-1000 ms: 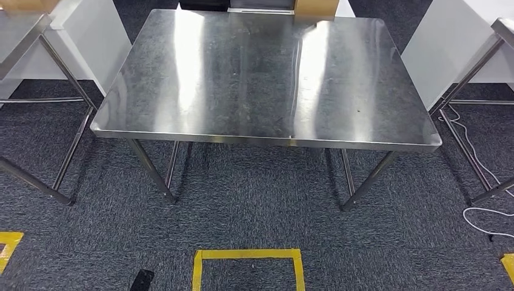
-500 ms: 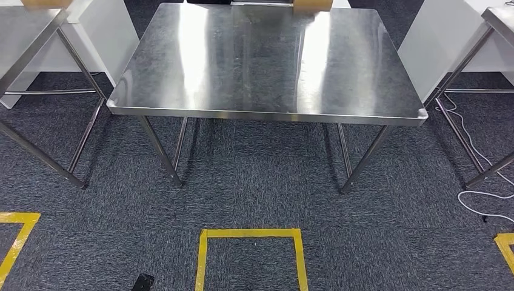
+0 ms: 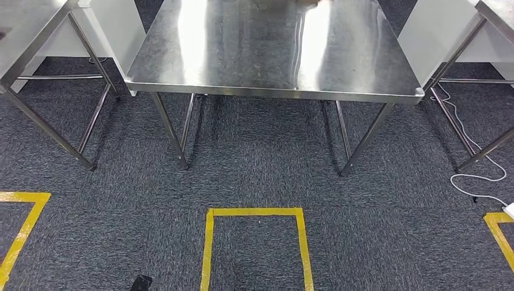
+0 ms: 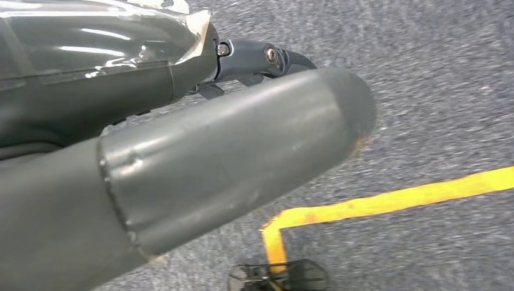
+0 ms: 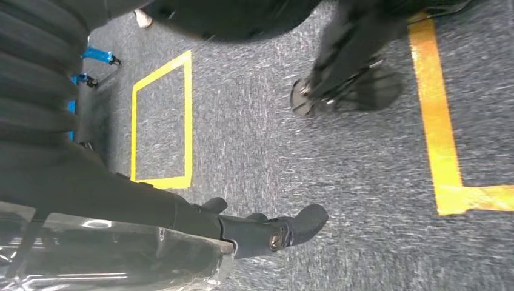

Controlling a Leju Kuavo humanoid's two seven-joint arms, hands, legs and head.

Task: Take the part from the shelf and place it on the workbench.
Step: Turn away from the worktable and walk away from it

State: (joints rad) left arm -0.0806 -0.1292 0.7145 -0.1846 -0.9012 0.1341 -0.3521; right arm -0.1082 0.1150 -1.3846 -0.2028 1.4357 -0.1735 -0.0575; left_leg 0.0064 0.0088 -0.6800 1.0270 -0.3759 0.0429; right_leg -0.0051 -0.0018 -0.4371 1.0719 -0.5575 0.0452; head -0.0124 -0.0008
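The left hand [image 4: 182, 157] hangs low over the grey carpet [image 4: 436, 91]. Its thick grey thumb [image 4: 254, 145] is stretched out, and dark fingers [image 4: 267, 57] reach straight past it with a gap between; nothing shows in its grasp. The right hand [image 5: 200, 227] also hangs above the carpet, one dark finger [image 5: 294, 225] lying nearly straight with nothing held against it. A glossy, film-covered dark surface sits close beside each hand's fingers, and I cannot tell what it is. The pictures do not show where the part is. Lines of yellow tape [image 4: 388, 200] cross the carpet near the left hand, and the right wrist view shows a taped yellow rectangle [image 5: 160, 121] on the floor. In the head view an open-fronted yellow square [image 3: 254, 212] lies nearest, in the middle of the floor, with other tape corners at the far left [image 3: 24, 218] and far right [image 3: 498, 225]. Beyond the square stands the steel workbench [image 3: 273, 60] on slanted metal legs, light streaking its top in two bright bands. A second steel table [image 3: 30, 30] stands to its left and a third [image 3: 494, 12] to its right, each well apart from it. White panels [image 3: 433, 42] stand between the tables. A white cable [image 3: 476, 176] trails across the carpet by the right table's legs.
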